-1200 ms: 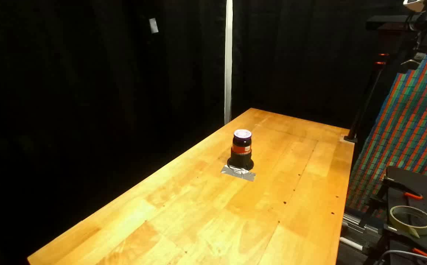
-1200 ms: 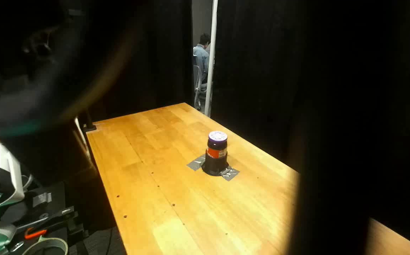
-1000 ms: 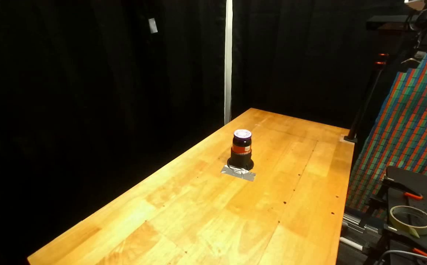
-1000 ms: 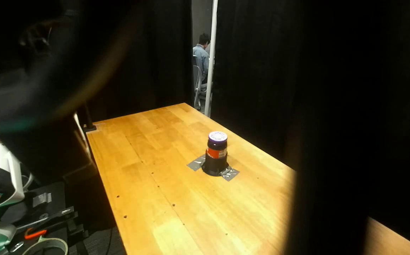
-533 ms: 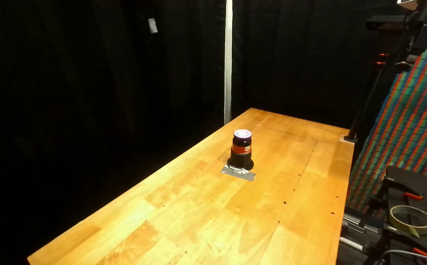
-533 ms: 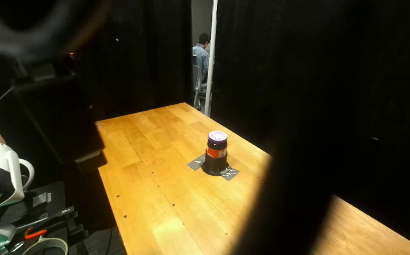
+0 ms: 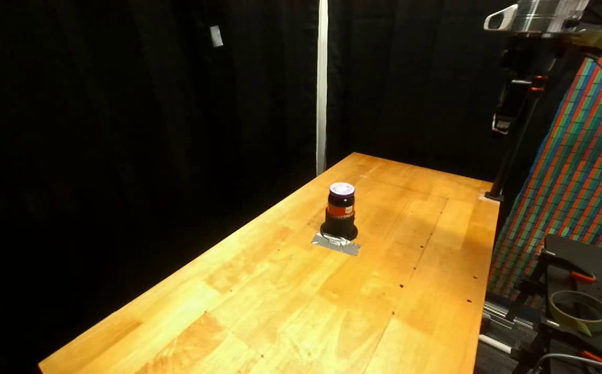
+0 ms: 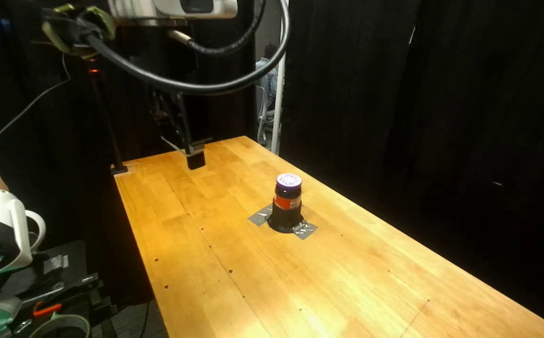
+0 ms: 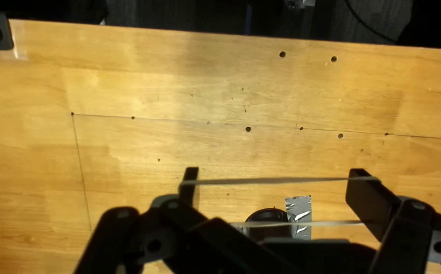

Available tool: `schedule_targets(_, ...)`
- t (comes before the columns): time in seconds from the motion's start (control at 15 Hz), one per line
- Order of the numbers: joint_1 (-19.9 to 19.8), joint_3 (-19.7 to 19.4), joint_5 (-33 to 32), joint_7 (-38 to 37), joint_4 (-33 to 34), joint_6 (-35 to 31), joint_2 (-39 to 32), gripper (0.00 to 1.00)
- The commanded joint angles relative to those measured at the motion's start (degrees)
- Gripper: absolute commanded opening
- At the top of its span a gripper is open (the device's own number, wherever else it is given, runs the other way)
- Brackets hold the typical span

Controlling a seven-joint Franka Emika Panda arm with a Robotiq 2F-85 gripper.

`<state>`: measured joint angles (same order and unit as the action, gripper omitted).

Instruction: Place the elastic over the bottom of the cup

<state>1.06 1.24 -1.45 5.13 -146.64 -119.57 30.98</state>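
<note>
Gripper (image 9: 274,176) aloft, fingers (image 9: 368,196) spread, thin pale elastic (image 9: 239,181) stretched around both. Cup (image 7: 341,210) stands on the grained wood table (image 8: 328,281), below and well apart from them: cylindrical, orange-red label (image 8: 282,203), purple-rimmed lid (image 8: 289,180); black flared base (image 8: 285,218), plastic perhaps from here, touching creased silvery tape (image 8: 307,230).

Free room all around the cup (image 8: 285,203) on the tabletop (image 8: 347,272), a thin black post (image 8: 107,124) at one corner as obstacle.
</note>
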Motion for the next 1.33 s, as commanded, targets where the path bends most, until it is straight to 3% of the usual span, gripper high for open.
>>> schedule_targets(0.0,1.54,3.13,-0.82,-3.8,4.91,-6.27,-9.83,1.0)
schedule_targets(0.4,3.31,4.12,-0.06,-3.66,11.32,-15.88,-22.18,1.0)
schedule_targets(1.27,6.83,5.72,-0.96,-5.12,36.24,-16.3,-48.13,1.0)
